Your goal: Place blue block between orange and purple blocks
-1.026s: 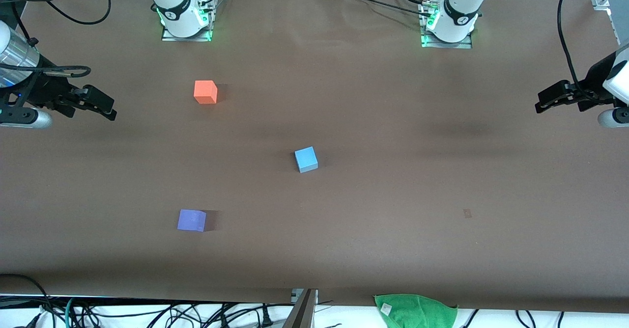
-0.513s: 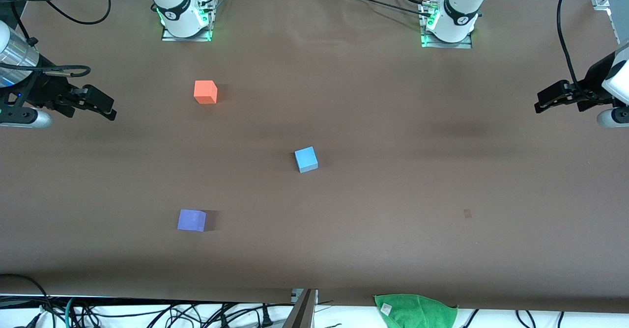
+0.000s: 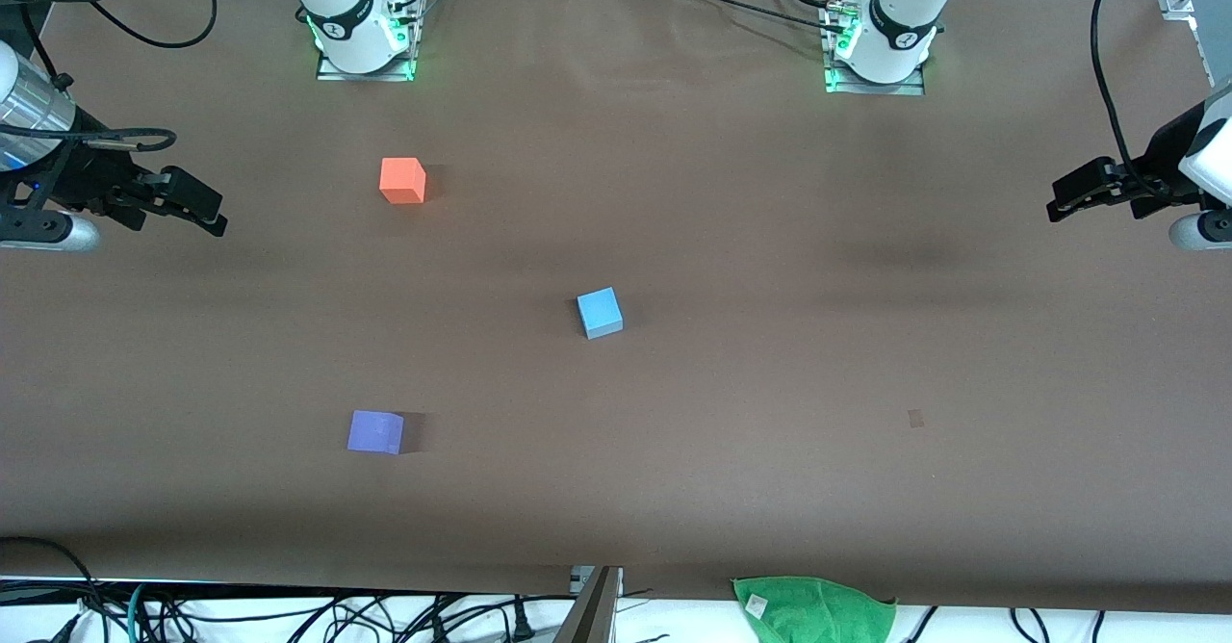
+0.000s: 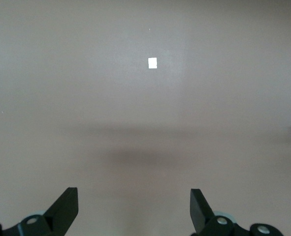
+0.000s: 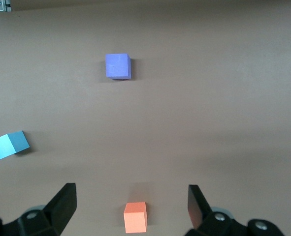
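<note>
Start configuration: blue block (image 3: 600, 313) loose on bench (image 3: 770, 354), off the gap from orange block (image 3: 402, 181) to nearer purple block (image 3: 375, 431); left end effector (image 3: 1059, 202) and right end effector (image 3: 214, 215) wide, empty, parked over bench ends, presumably for clearance.

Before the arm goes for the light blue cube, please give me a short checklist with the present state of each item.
1. Small light sky-blue matte cube free on the brown table: ok.
2. Bright orange cube and violet-purple cube apart, with a gap between them: ok.
3. Blue cube in that gap: not ok, it sits toward the left arm's end.
4. Right gripper open, holding nothing: ok.
5. Left gripper open, holding nothing: ok.
</note>
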{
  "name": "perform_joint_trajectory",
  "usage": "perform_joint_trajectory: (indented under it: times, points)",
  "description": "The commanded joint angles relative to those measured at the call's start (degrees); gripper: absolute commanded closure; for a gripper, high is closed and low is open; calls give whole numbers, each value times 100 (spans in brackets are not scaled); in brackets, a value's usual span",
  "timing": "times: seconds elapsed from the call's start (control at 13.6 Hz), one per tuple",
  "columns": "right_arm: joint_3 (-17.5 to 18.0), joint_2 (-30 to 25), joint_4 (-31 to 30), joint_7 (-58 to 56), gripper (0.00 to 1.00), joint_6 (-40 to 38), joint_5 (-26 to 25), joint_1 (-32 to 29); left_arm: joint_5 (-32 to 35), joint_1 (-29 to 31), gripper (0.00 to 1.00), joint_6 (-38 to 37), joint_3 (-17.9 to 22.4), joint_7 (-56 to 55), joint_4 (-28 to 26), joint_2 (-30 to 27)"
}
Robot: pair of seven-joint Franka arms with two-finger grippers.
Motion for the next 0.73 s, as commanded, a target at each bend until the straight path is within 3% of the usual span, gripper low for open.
perform_joint_trajectory:
  times: [0.0, 0.29, 0.51, 0.66]
  points:
    - [-7, -43, 37, -80, 0, -15, 83, 12, -33, -11, 0, -69, 7, 112, 167, 76]
    - [151, -104, 55, -107, 0, -68, 5, 38, -33, 7, 0, -78, 7, 112, 167, 76]
    - [81, -139, 38, -54, 0, -190, -39, -14, -33, 16, 0, -78, 7, 121, 167, 76]
    - [28, -104, 20, -28, 0, -401, -336, -14, -33, 16, 0, -69, 7, 121, 167, 76]
